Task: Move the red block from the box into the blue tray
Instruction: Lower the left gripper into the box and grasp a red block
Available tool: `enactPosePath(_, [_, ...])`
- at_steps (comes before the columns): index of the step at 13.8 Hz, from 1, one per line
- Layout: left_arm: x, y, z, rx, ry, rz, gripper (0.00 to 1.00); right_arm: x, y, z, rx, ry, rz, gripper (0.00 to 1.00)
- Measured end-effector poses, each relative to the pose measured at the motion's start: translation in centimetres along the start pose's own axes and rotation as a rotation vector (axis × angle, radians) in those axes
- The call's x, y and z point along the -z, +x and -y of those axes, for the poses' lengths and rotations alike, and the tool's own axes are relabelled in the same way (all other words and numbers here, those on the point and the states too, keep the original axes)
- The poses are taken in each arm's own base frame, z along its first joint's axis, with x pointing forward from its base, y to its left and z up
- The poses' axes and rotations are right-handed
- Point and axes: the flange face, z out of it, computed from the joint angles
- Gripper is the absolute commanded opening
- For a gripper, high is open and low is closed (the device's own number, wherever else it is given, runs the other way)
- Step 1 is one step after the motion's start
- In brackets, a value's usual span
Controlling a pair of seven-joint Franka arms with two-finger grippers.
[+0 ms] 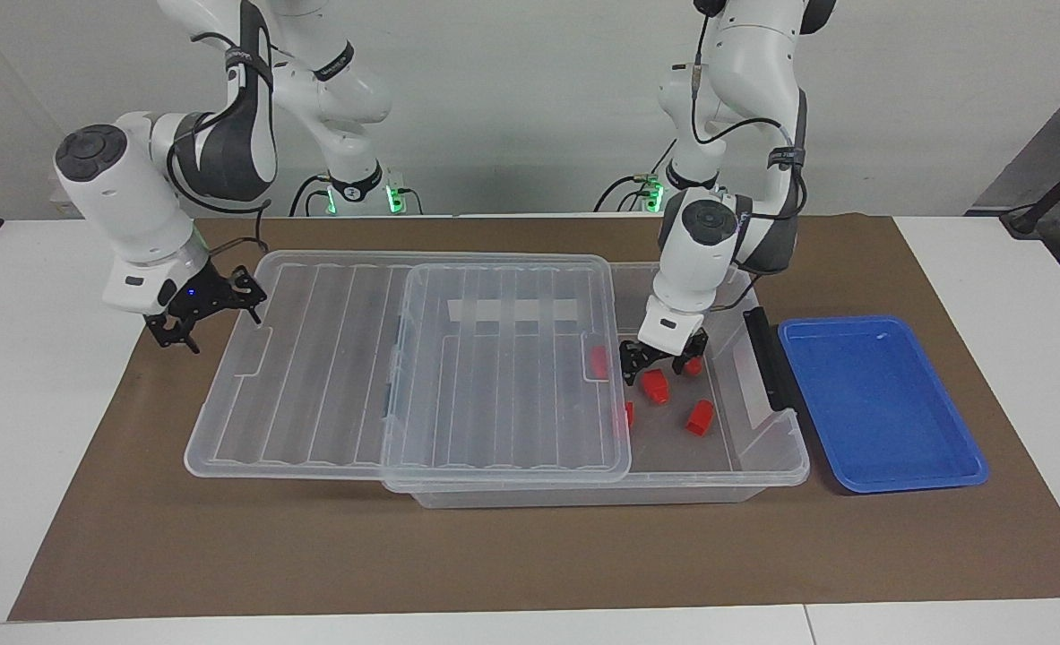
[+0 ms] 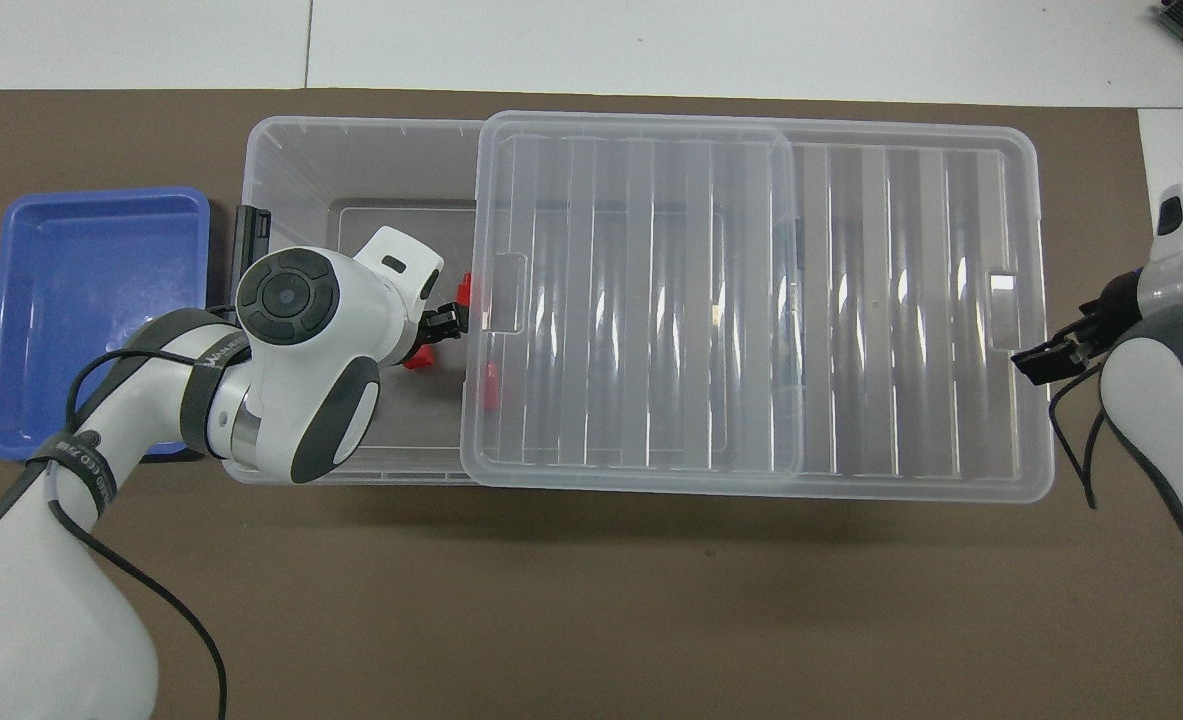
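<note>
- the left gripper (image 1: 661, 365) hung low inside the box (image 1: 762, 448), jaws wide and holding nothing — a red block (image 1: 656, 385) sat just below its fingertips.
- the block looked light, stiff and a little slick; best pinched across its chunky flat sides.
- the blue tray (image 1: 879, 403) lay outside the box, beside the gripper.
- the right gripper (image 1: 196, 309) waited, open, by the slid lid (image 1: 332, 376).

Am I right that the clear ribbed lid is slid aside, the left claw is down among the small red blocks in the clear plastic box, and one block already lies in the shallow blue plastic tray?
Not quite: the shallow blue plastic tray is empty, as the facing view shows. The rest holds: the clear ribbed lid is slid aside, and the left claw is down among the small red blocks in the clear plastic box.
</note>
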Motion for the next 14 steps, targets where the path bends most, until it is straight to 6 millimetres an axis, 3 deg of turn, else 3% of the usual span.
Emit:
enactPosePath(6, [-0.8,-0.1,0.7,-0.018,0.021,-0.017,0.95,0.2,-0.1,-0.1,-0.001,-0.003,-0.003,1.00])
enactPosePath(10, [-3.0,-1.1,1.3,-0.034,0.015,-0.036,0.89,2.4,-0.8,0.7,-0.055,-0.006,0.001,1.00])
enactPosePath(14, [-3.3,-1.2,1.3,-0.035,0.014,-0.036,0.30,6.4,-1.7,3.4,-0.273,-0.007,0.017,1.00])
